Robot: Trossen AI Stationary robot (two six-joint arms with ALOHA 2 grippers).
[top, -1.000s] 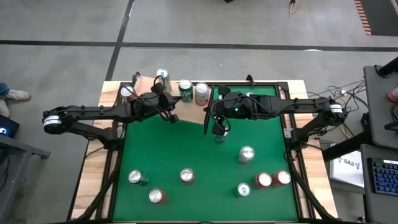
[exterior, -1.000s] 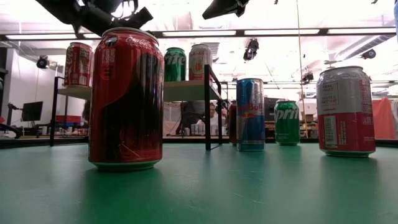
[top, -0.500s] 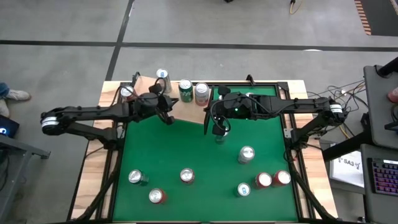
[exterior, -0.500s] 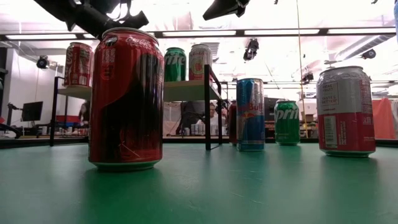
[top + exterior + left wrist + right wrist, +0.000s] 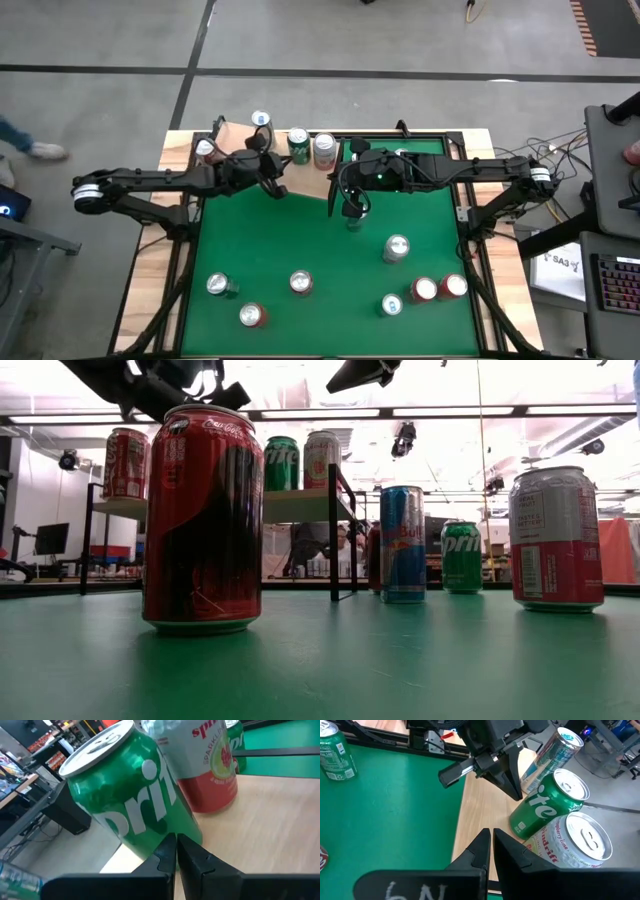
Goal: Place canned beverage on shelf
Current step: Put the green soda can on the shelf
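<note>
The shelf (image 5: 236, 136) is a pale wood board at the table's far left, with a dark end panel (image 5: 333, 530). Four cans stand on it: a red one (image 5: 205, 150), a slim silver-blue one (image 5: 261, 121), a green Sprite (image 5: 135, 805) and a white-and-red one (image 5: 205, 760). My left gripper (image 5: 175, 842) is shut, its tips right at the Sprite can's lower side, over the shelf's middle. My right gripper (image 5: 348, 208) is shut on nothing and hangs above the green table just right of the end panel. My left gripper's shut fingertips (image 5: 169, 845) stand against the lower side wall of the Sprite can (image 5: 165, 827), coming nearly level from the table's left and near side. I cannot tell whether they touch it. The can stands upright on the shelf.
Several cans stand upright on the green table: a Coca-Cola can (image 5: 202, 520) near the front, a blue one (image 5: 402, 543), a green one (image 5: 461, 557), a silver-red one (image 5: 555, 540). One can (image 5: 353, 224) stands partly under my right gripper. The table's middle (image 5: 290, 235) has cans around it.
My left gripper has rolled a little about the line it points along, staying shut over the shelf's middle. The cans on the shelf and on the table stand as before.
</note>
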